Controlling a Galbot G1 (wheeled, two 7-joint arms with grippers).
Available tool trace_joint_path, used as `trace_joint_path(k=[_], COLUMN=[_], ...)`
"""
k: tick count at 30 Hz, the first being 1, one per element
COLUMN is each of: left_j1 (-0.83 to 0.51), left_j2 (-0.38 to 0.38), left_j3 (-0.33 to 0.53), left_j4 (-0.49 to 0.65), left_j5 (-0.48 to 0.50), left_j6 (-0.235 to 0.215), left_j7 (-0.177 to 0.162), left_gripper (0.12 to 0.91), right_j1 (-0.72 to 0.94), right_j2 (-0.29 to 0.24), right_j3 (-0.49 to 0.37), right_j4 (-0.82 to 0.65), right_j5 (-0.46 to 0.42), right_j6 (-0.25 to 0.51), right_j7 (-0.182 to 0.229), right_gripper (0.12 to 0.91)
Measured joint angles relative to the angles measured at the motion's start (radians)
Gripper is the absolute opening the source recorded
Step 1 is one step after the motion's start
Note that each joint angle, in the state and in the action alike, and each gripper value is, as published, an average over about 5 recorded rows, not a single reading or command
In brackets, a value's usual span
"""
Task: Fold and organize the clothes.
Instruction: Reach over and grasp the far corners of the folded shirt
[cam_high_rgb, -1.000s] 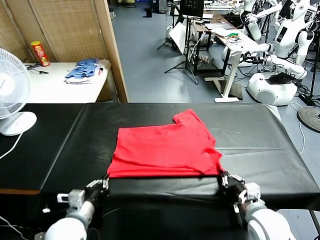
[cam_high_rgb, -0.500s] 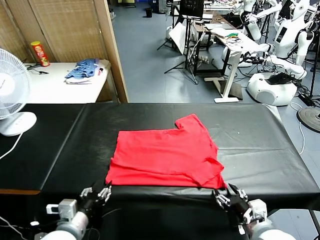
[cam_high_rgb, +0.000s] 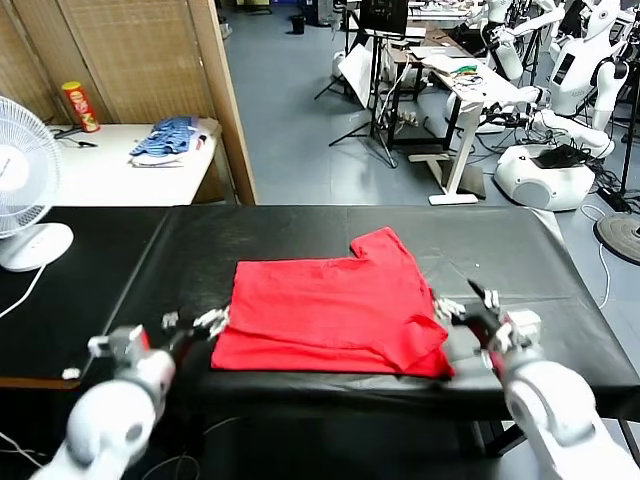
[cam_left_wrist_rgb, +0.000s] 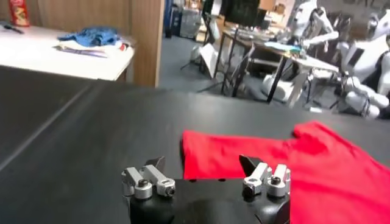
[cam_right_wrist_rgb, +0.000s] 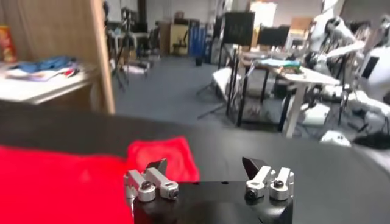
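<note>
The clothes, a bright red T-shirt, lie folded flat in the middle of the black table, one short sleeve pointing to the far side. My left gripper hovers open just off the shirt's near left corner, touching nothing. My right gripper hovers open just beyond the shirt's near right corner, also empty. The left wrist view has the left gripper with jaws wide apart and the red T-shirt ahead. The right wrist view has the right gripper wide open with the red T-shirt beside it.
A white fan stands on the table's far left. Behind it, a white side table carries a blue striped heap of garments and a red can. A wooden partition rises behind. Other robots and desks stand at the back right.
Both grippers have let go of the shirt's near edge, opened, and moved up and a little toward the far side. The shirt has settled flat.
</note>
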Motion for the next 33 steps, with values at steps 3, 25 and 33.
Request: trace_joint_path(k=[3,25,33], left_j1=[-0.105,-0.376,-0.367], left_j2=[-0.015,-0.085,-0.086], left_j3=[0.048,0.201,0.205], left_j4=[0.105,0.464,0.468], left_j5=[0.003,0.086,0.103], left_j6=[0.005,0.103,0.094], left_j7=[0.016,0.095,0.134], left_gripper=[0.798,0.756,0.34], right_j1=[0.085,0.347,0.352], right_j2=[0.023,0.195,0.219], right_j3=[-0.05,-0.13,-0.129], right_j4=[-0.11,-0.555,-0.579], right_j5=[0.006,-0.005,-0.007], right_j6=[-0.006,-0.035,-0.041], right_j7=[0.005,-0.053,-0.055], right_gripper=[0.798,0.631,0.204])
